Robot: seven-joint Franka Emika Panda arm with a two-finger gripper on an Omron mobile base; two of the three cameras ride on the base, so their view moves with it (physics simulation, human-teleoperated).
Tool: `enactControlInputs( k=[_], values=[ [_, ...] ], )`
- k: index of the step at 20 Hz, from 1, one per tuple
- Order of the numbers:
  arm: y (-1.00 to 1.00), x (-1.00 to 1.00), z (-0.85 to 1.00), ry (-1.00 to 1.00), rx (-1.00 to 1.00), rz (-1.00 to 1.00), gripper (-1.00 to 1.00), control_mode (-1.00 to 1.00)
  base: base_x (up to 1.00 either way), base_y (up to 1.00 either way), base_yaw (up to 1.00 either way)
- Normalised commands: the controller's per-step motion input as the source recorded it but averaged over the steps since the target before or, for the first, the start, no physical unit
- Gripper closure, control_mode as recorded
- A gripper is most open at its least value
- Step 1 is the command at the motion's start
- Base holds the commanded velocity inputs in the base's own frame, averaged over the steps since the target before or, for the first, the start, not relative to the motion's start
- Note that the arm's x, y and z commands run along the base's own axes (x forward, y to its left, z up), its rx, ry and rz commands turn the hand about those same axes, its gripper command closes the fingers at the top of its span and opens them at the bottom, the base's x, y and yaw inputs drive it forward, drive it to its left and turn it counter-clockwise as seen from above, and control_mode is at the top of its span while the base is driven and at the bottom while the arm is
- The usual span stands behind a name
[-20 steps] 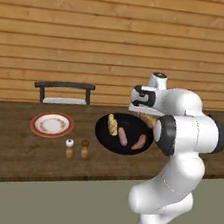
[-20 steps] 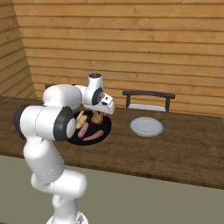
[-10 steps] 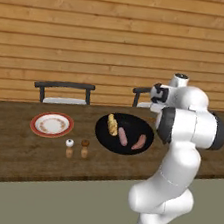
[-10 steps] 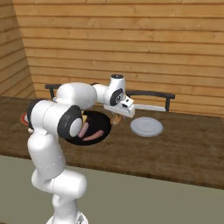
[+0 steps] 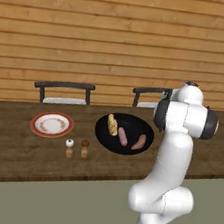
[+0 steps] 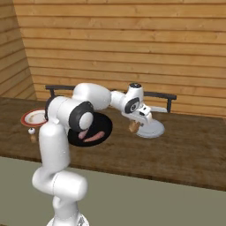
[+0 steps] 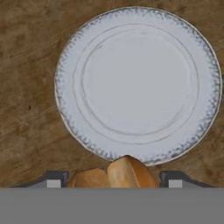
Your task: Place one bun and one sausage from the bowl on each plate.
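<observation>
Golden bun (image 7: 113, 174) held between the gripper (image 7: 113, 178) fingers (above a white, unlettered plate (image 7: 136, 83))

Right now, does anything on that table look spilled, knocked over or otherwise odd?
Nothing stands out. The bowl holds a bun and two sausages, the red-rimmed plate sits flat, both shakers stand upright, and the gripper carries a bun over the white plate.

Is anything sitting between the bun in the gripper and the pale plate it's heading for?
Nothing visible. The gripper holds the bun at the near rim of the pale plate, whose surface is bare.
</observation>
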Motion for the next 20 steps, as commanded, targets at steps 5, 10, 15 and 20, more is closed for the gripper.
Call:
enactControlInputs(
  k=[5,10,15,20],
  values=[
    [-0.37,0.53,-0.04,0.0,0.03,0.0,1.0,-1.0,0.0,0.0,0.0],
    [-0.06,0.22,-0.16,0.0,0.01,0.05,1.0,-1.0,0.0,0.0,0.0],
    [0.0,0.14,-0.38,-0.05,0.0,0.02,-1.0,-1.0,0.0,0.0,0.0],
    [-0.04,0.24,-0.03,-0.15,0.0,0.0,-1.0,-1.0,0.0,0.0,0.0]
  ],
)
